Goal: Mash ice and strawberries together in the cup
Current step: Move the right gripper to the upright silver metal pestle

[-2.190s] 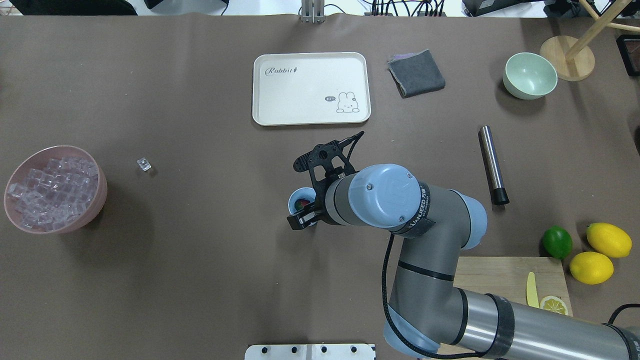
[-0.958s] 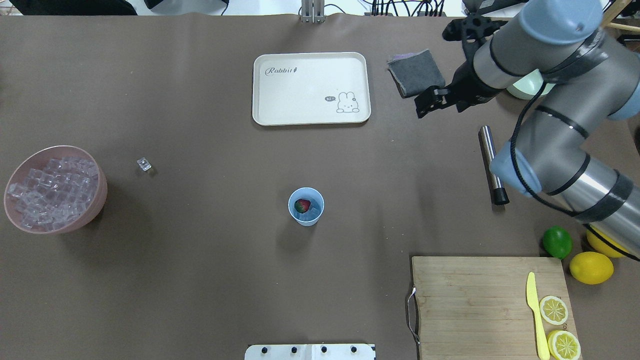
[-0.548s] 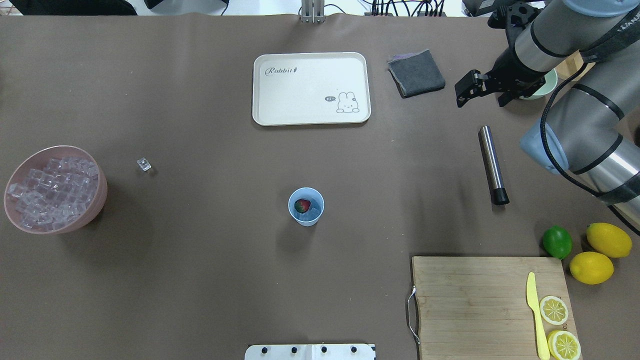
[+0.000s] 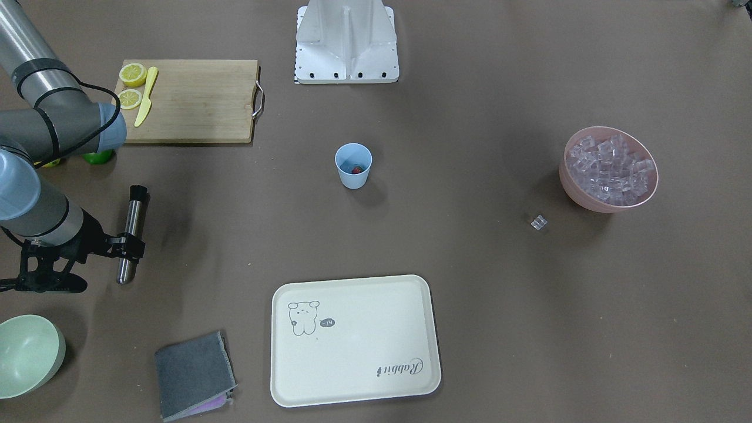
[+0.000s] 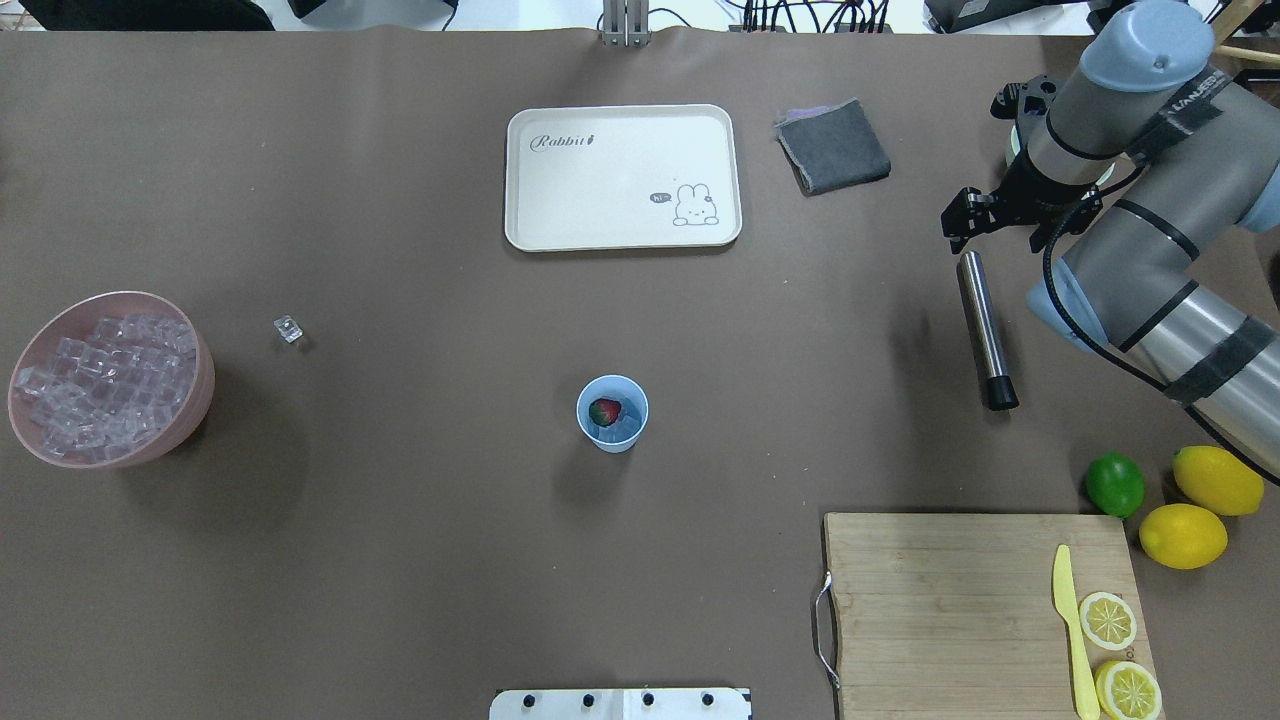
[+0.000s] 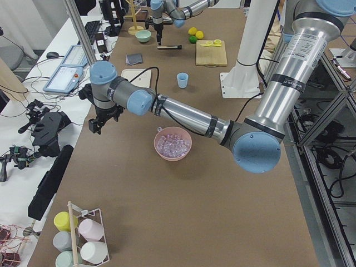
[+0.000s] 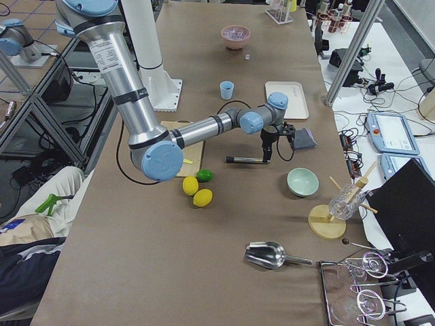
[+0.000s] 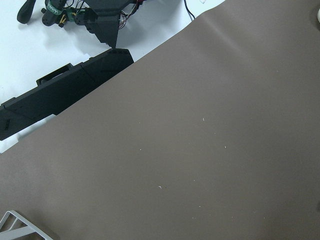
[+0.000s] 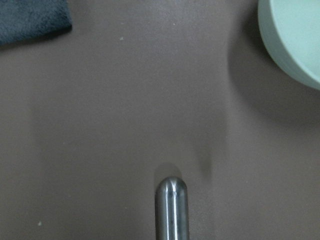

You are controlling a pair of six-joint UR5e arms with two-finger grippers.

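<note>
The light-blue cup (image 5: 612,413) stands mid-table and also shows in the front view (image 4: 353,166). In it lies the red strawberry (image 5: 604,410) on clear ice (image 5: 622,430). More ice cubes (image 5: 100,385) fill the pink bowl (image 5: 190,420) at the left, and one loose cube (image 5: 288,328) lies on the table. My right gripper (image 5: 968,212) looks open and empty, and hovers over the far end of a steel muddler (image 5: 985,330), whose rounded tip shows in the right wrist view (image 9: 171,207). My left gripper (image 6: 97,125) hangs past the table's left end; it is open.
A cream rabbit tray (image 5: 620,175) and a grey cloth (image 5: 832,146) lie at the far side. A pale green bowl (image 4: 26,352) stands beside my right wrist. A cutting board (image 5: 960,600) with a yellow knife, lemon slices, two lemons and a lime (image 5: 1114,484) is near right.
My right arm left the cup, swung to the far right of the table and came down over the muddler's far end. The strawberry stays in the cup.
</note>
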